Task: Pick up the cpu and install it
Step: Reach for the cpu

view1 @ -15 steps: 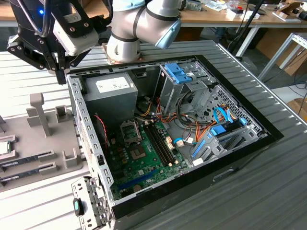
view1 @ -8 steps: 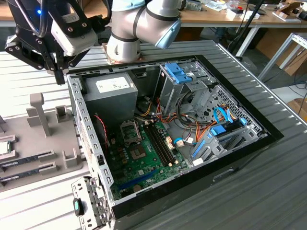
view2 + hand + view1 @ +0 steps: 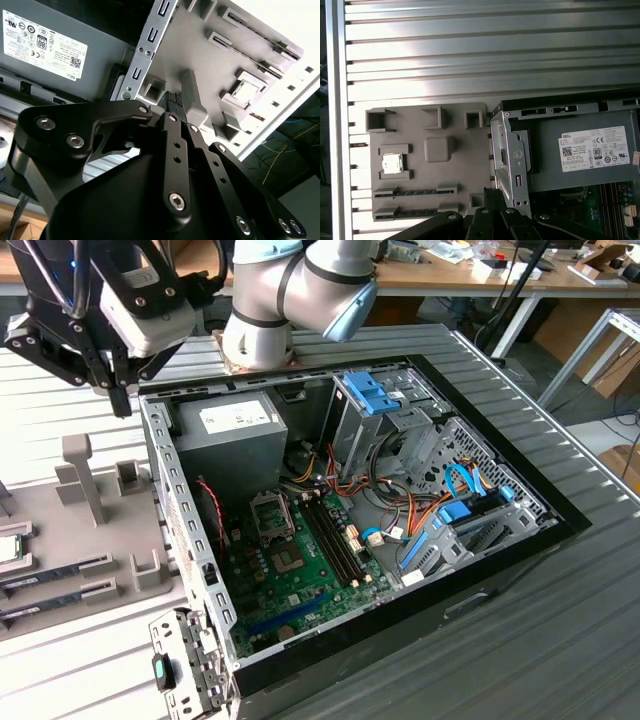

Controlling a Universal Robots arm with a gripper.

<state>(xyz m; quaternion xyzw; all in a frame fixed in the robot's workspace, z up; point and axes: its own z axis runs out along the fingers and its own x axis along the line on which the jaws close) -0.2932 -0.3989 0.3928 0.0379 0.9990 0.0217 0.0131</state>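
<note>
The cpu [image 3: 391,164] is a small silvery square chip lying in a holder on the grey tray [image 3: 460,150], beside the open computer case [image 3: 180,490]. It also shows in the second wrist view [image 3: 245,92] and at the exterior view's left edge [image 3: 8,548]. My gripper [image 3: 122,408] hangs above the case's back left corner, well away from the chip, shut with nothing in it. Its fingers [image 3: 172,100] sit pressed together over the tray's edge, as the first wrist view [image 3: 492,197] shows too. The green motherboard [image 3: 300,570] with its socket [image 3: 272,515] lies inside the case.
A grey power-supply box [image 3: 235,430] with a white label fills the case's back corner. Two long memory sticks [image 3: 415,191] lie in tray slots near the chip. Blue drive cages [image 3: 375,400] and cables [image 3: 400,515] crowd the case's right half. A ribbed metal table [image 3: 485,50] surrounds it all.
</note>
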